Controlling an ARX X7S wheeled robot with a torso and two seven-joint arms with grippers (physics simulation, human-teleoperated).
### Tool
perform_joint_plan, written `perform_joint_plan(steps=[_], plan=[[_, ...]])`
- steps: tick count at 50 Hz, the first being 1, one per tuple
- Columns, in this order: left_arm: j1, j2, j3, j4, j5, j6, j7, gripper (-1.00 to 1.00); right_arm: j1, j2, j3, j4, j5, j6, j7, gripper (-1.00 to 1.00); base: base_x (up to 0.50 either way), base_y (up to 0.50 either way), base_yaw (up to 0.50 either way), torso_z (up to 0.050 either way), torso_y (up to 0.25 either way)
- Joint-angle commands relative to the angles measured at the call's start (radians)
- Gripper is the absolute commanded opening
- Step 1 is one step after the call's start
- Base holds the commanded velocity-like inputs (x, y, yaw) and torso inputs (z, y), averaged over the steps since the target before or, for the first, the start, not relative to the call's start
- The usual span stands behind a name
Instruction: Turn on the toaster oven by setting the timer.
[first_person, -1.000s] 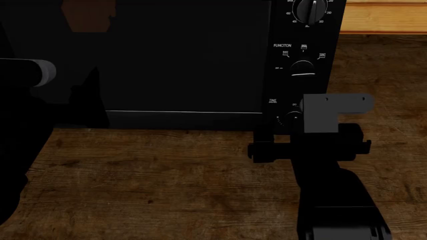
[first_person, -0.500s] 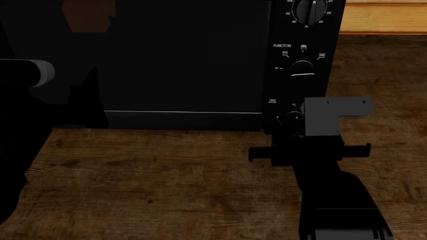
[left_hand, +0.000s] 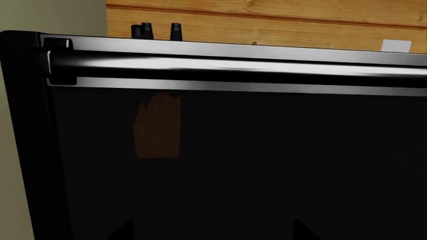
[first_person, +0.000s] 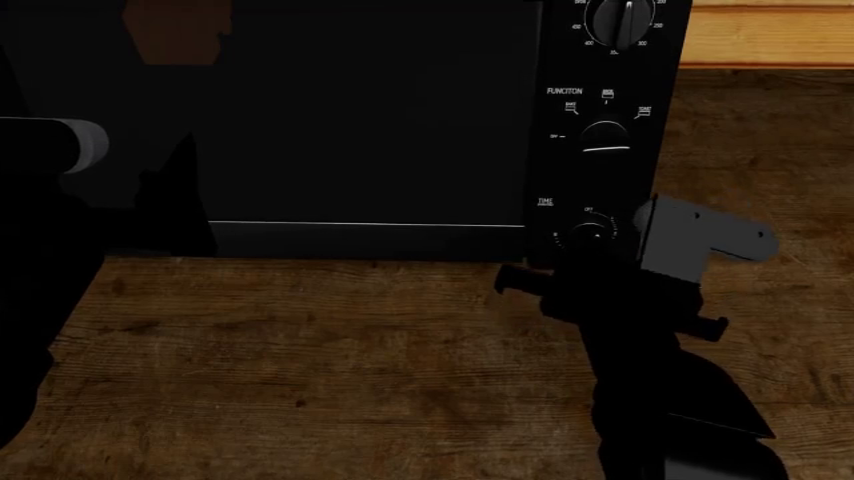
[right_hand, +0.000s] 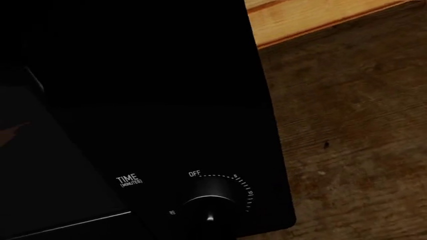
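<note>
Black box toaster oven (first_person: 374, 120) with dark glass door stood on the dark wooden plank surface (first_person: 320, 350); interior not discernible. Small round black timer knob (first_person: 589, 235) sat lowest on its panel. Right pincer (first_person: 607, 262) reached it; grip undeterminable. Left pincer empty.

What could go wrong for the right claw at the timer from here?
The right claw sits tilted at the small black round timer knob; its fingers are hidden, so a slipping grip may go unseen. The larger black FUNCTION knob sits directly above on the black toaster oven and could get nudged.
</note>
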Motion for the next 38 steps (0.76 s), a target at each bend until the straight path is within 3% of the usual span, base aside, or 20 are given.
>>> perform_joint_plan(steps=[1, 38], plan=[[-0.001, -0.003, 0.004, 0.001, -0.006, 0.001, -0.004, 1.0, 0.038, -0.029, 0.098, -0.056, 0.112, -0.003, 0.001, -1.0, 0.0, 0.0, 0.0, 0.0, 0.0], [-0.006, -0.014, 0.012, 0.013, -0.029, -0.006, -0.021, 1.0, 0.039, -0.081, 0.325, -0.04, 0.411, 0.004, 0.016, -1.0, 0.0, 0.0, 0.0, 0.001, 0.003]])
